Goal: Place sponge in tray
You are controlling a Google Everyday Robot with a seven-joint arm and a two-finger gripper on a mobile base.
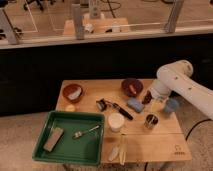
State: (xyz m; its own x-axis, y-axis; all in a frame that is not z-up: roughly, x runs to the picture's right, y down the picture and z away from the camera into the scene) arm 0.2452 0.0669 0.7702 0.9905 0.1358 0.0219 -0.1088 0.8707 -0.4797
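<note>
The light-blue sponge (134,104) lies on the wooden table, right of centre, next to a black-handled tool (118,108). The dark-green tray (44,125) sits at the table's front left corner and holds a flat brownish-grey block (53,138) and a metal utensil (86,132). My white arm reaches in from the right. The dark gripper (148,97) hangs just right of the sponge and slightly behind it, close to the table. It holds nothing that I can see.
Two dark-red bowls stand at the back, one on the left (73,92) and one in the centre (132,86). A small blue cup (171,106), a metal cup (151,120), a white round container (116,121), pale cutlery (120,149) and a small yellow item (70,107) are also on the table.
</note>
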